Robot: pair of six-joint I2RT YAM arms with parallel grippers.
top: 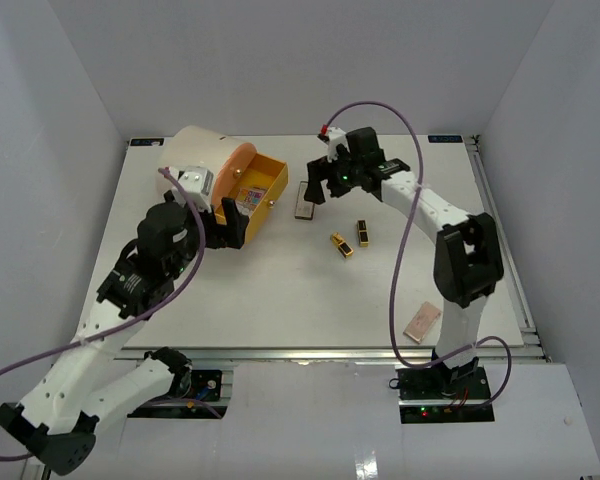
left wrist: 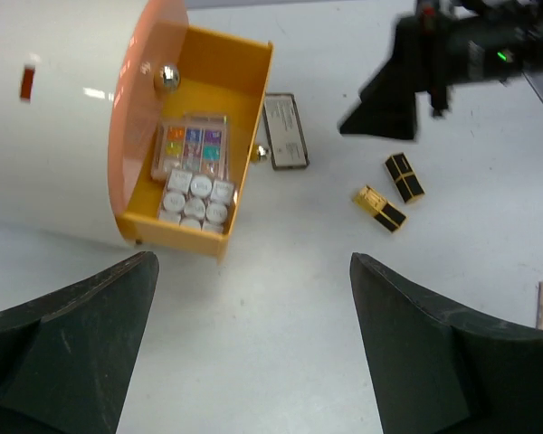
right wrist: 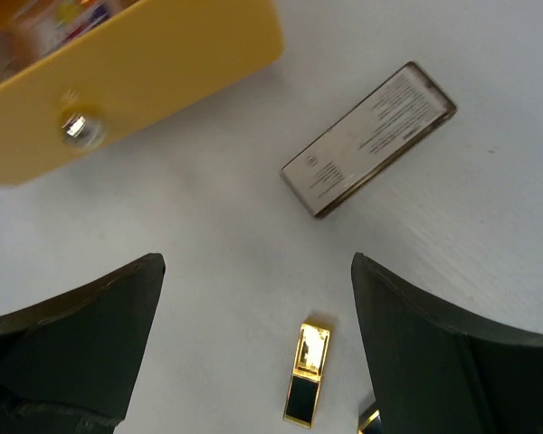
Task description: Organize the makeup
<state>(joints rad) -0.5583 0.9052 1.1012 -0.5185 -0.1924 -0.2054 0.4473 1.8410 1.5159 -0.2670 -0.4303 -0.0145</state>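
A grey palette (top: 305, 199) lies flat beside the open orange-yellow drawer (top: 272, 180). Inside the drawer lie a multicolour palette (left wrist: 192, 147) and a white-pan palette (left wrist: 195, 201). Two gold-and-black lipstick tubes (top: 341, 244) (top: 363, 232) lie mid-table. A pinkish palette (top: 421, 321) lies at the front right. My right gripper (top: 325, 190) is open and empty above the grey palette (right wrist: 369, 138) and one lipstick (right wrist: 307, 384). My left gripper (top: 230, 232) is open and empty just in front of the drawer (left wrist: 240, 68). No sponges show.
The big cream cylinder (top: 205, 155) lies at the back left with its orange face (left wrist: 145, 99) and a silver knob (left wrist: 167, 77). The drawer's front knob (right wrist: 77, 128) faces the right gripper. The right arm's black wrist (left wrist: 434, 63) hangs over the back middle.
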